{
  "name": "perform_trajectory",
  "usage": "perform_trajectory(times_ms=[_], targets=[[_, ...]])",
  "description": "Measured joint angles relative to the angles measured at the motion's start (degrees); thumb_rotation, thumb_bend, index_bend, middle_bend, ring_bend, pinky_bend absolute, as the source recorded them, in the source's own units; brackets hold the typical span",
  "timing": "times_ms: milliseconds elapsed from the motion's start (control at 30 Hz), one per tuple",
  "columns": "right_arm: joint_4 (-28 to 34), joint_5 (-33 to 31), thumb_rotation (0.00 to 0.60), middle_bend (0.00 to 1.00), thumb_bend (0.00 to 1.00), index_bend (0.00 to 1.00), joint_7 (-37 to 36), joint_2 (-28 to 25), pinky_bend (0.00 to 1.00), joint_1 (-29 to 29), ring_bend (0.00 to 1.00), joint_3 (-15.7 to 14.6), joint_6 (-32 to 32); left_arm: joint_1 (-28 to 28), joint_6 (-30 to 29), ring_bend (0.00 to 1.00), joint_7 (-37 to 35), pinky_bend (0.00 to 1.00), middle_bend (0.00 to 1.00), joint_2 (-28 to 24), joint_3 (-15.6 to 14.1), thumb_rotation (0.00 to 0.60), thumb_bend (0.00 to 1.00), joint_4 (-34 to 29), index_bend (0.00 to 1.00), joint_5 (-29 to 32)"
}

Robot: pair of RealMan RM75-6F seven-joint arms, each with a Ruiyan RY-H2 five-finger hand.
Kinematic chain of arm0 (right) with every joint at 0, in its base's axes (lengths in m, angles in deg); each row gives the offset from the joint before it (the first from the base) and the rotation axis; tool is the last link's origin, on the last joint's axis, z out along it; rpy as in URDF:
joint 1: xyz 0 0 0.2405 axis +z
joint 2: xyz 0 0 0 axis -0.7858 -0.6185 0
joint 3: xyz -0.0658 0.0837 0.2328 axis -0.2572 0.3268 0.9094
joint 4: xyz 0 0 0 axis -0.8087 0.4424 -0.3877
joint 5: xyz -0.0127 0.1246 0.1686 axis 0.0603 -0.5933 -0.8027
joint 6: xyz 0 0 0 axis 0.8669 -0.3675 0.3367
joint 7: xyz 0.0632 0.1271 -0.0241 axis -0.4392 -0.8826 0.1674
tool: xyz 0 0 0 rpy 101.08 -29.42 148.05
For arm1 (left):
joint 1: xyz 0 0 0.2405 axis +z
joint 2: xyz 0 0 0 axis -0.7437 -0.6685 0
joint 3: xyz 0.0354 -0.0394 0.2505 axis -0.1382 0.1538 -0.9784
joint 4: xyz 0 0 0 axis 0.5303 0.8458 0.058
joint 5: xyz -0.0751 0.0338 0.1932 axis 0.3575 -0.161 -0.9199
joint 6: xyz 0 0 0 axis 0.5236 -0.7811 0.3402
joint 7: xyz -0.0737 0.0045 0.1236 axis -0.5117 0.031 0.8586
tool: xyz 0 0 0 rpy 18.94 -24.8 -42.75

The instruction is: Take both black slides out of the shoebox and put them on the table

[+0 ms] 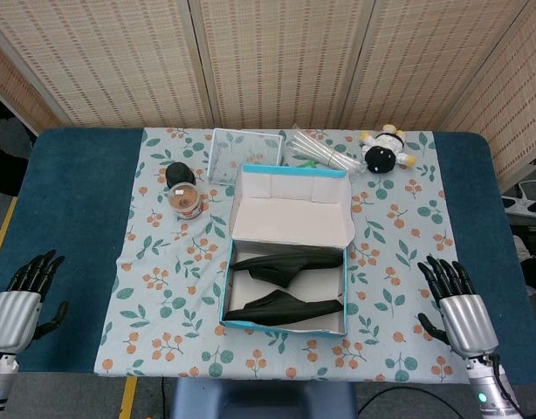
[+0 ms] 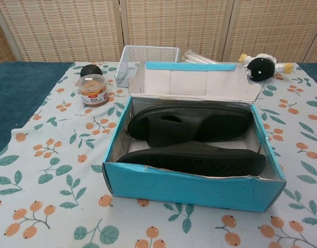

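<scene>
An open turquoise shoebox (image 1: 227,288) (image 2: 184,188) stands at the middle of the table with its lid folded back. Two black slides lie inside it: one (image 1: 281,264) (image 2: 189,124) toward the back, the other (image 1: 285,308) (image 2: 200,157) along the front wall. My left hand (image 1: 24,297) hovers at the table's left edge, fingers apart and holding nothing. My right hand (image 1: 456,301) sits at the right edge, likewise spread and holding nothing. Both hands are well away from the box. The chest view shows neither hand.
Behind the box are a white wire basket (image 1: 243,154) (image 2: 148,61), clear tubes (image 1: 325,155), a black-and-white plush toy (image 1: 386,150) (image 2: 262,66), a small snack jar (image 1: 186,200) (image 2: 93,90) and a black round object. A floral cloth (image 1: 154,288) covers the blue table (image 1: 72,201).
</scene>
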State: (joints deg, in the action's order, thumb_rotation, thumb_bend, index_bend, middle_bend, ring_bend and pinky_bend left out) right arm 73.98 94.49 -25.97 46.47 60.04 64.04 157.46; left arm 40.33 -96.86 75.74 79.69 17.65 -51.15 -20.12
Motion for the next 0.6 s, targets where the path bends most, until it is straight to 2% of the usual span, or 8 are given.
perform_trajectory(times_ms=[133,233,333,400,500,600], targets=[[-0.1,0.8,0.600,0.00,0.20,0.00,-0.5,0.5,0.04,0.1,0.00,0.1,-0.6,-0.3,0.8,0.00,0.3,0.15,0.00,0.2,0.1,0.600,0.44,0.1,0.00,0.4],[1.6,1.6,0.600,0.03,0.20,0.00,-1.5,1.0,0.17,0.9,0.00,0.5,-1.8,-0.8,2.2,0.00,0.5,0.15,0.00,0.6,0.1,0.600,0.43,0.2,0.00,0.8],[6.2,1.9,0.600,0.13,0.20,0.06,-1.1,0.9,0.30,2.9,0.01,1.7,-4.5,-1.1,2.4,0.00,0.1,0.15,0.00,0.6,0.1,0.600,0.43,0.0,0.00,0.7],[10.4,1.4,0.595,0.20,0.20,0.13,-0.4,0.4,0.39,5.0,0.05,3.1,-7.6,-1.2,2.3,0.00,-0.2,0.15,0.00,0.6,0.1,0.600,0.44,-0.2,0.00,0.5],[16.1,-1.3,0.581,0.24,0.20,0.19,2.0,-0.5,0.42,8.8,0.09,5.7,-13.7,-1.3,2.4,0.00,-0.5,0.15,0.00,0.5,0.0,0.600,0.44,-0.2,0.00,0.4],[20.2,-6.7,0.581,0.27,0.20,0.24,6.1,-0.8,0.47,12.7,0.11,8.8,-18.8,-1.3,2.7,0.00,-1.0,0.15,0.00,0.2,-0.1,0.600,0.44,-0.1,0.00,0.7]])
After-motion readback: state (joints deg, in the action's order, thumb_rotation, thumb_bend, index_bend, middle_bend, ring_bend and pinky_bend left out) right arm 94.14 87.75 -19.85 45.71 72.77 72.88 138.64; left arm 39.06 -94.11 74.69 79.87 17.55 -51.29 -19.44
